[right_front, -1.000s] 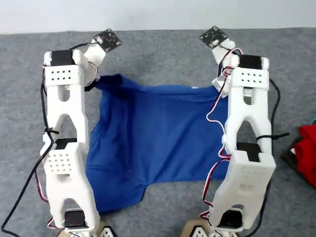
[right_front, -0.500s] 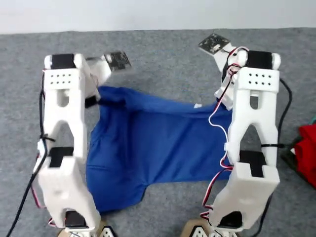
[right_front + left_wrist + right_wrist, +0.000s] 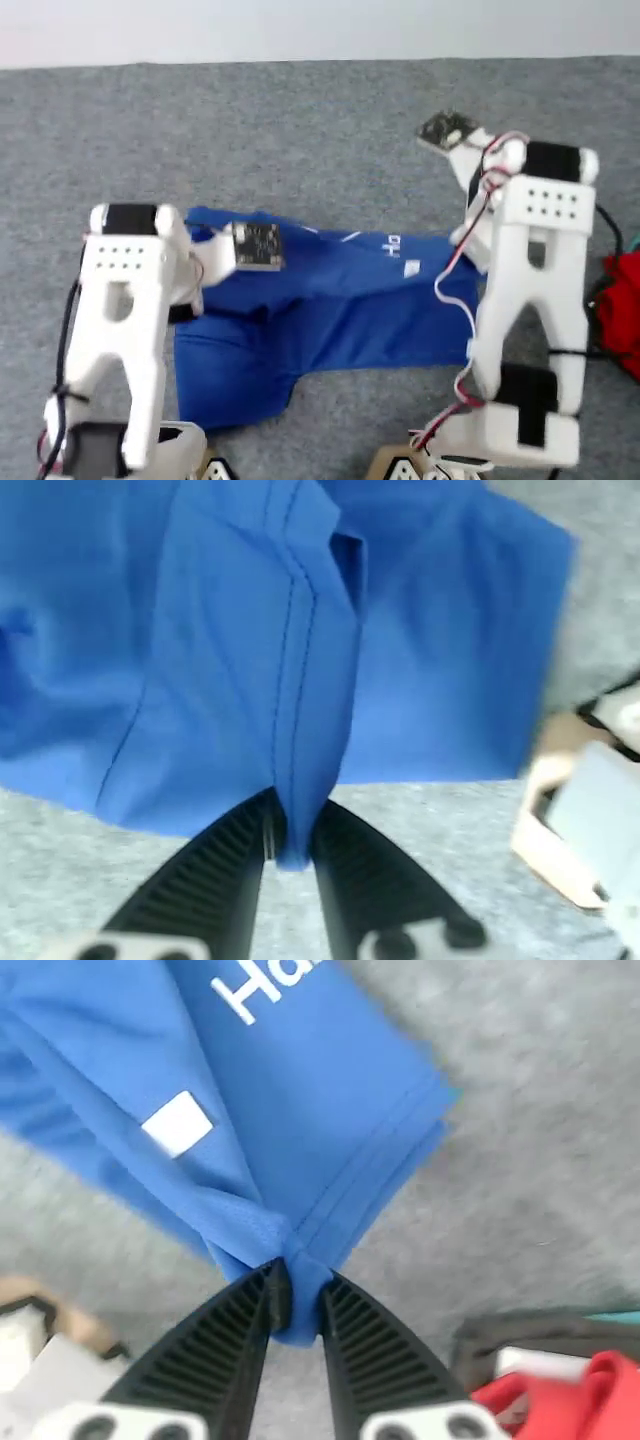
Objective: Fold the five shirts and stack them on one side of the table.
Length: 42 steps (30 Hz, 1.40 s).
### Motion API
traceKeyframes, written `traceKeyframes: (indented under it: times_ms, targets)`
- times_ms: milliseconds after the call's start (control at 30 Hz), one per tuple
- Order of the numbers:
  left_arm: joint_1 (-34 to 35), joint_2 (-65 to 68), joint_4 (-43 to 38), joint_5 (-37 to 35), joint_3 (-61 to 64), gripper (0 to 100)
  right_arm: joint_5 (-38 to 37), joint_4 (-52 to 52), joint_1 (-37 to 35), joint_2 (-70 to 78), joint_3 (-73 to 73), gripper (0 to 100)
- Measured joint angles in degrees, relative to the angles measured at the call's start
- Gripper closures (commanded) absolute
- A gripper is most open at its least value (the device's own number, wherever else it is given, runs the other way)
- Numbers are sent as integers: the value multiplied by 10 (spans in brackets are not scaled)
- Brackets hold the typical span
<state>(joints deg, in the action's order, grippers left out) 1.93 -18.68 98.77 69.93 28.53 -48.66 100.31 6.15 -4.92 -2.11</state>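
Stretching rumpled across table (image 3: 300, 130): blue shirt (image 3: 340, 320), white lettering and tag showing; left fingers (image 3: 215, 870), right fingers (image 3: 220, 1350) clamped on stitched edge.

Blue shirt (image 3: 340, 300): smooth cloth. Table cover (image 3: 300, 130): rough grey felt (carpet-like). Arm shells (image 3: 545, 205): matt white plastic.

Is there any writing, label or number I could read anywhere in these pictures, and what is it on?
The white lettering on the blue shirt: cut off by the picture's edge, no whole word readable.
The small white tag on the shirt: no print to make out.
Nothing else bears legible text.
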Motion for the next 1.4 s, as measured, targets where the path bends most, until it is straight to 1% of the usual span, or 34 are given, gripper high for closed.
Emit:
traceKeyframes:
  times_ms: [167, 300, 433, 533, 667, 767, 833, 1000, 1067, 1200, 1300, 1400]
  targets:
    - [-3, -70, 0, 27, 127, 997, -25, -2, 7, -101, 149, 987]
    - [-3, -101, 0, 36, 192, 997, -35, -32, 19, -154, 254, 987]
    - [-3, -106, 0, 40, 200, 996, -47, -66, 27, -168, 317, 987]
    - [-3, -106, 0, 40, 206, 994, -47, -97, 39, -168, 336, 986]
    - [-3, -106, 0, 40, 206, 935, -47, -114, 41, -168, 338, 983]
    - [-3, -106, 0, 40, 206, 918, -47, -117, 41, -168, 338, 982]
    - [-3, -107, 0, 40, 206, 916, -47, -117, 41, -168, 338, 954]
    - [-3, -108, 0, 40, 206, 885, -47, -117, 41, -168, 338, 768]
    - [-3, -108, 0, 40, 206, 877, -47, -117, 41, -172, 339, 715]
    - [-3, -110, 0, 26, 206, 848, -47, -117, 41, -174, 339, 705]
    - [-3, -110, -4, 22, 206, 845, -47, -117, 41, -174, 339, 705]
    - [-3, -112, -25, 20, 206, 848, -47, -117, 41, -174, 332, 706]
